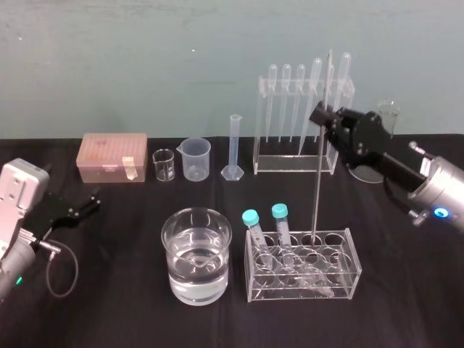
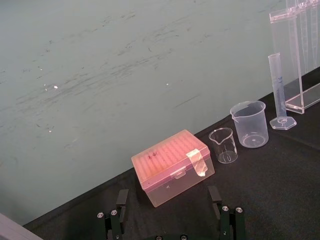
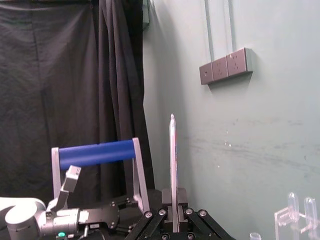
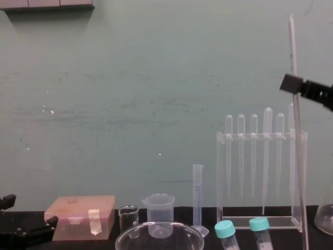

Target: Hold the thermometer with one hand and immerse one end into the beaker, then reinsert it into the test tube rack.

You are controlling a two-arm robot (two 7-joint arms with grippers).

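The thermometer (image 1: 319, 174) is a long thin rod standing nearly upright, with my right gripper (image 1: 320, 116) shut on its upper part. Its lower end meets a back-row hole of a low clear tube rack (image 1: 341, 279) that holds two blue-capped tubes; I cannot tell how deep it goes. From the chest, the thermometer (image 4: 297, 156) passes in front of the tall test tube rack (image 4: 260, 136) with its pipettes. The right wrist view has the thermometer (image 3: 173, 165) rising between the shut fingers (image 3: 168, 215). The wide beaker (image 1: 196, 226), holding water, stands left of the low rack. My left gripper (image 1: 93, 203) rests open at the far left.
Along the back stand a pink lidded box (image 1: 112, 156), a tiny glass beaker (image 1: 164, 165), a small plastic spouted beaker (image 1: 196, 158) and a graduated cylinder (image 1: 234, 145). A glass flask (image 1: 388, 116) sits behind my right arm. Black cloth lies bare between the left gripper and the beaker.
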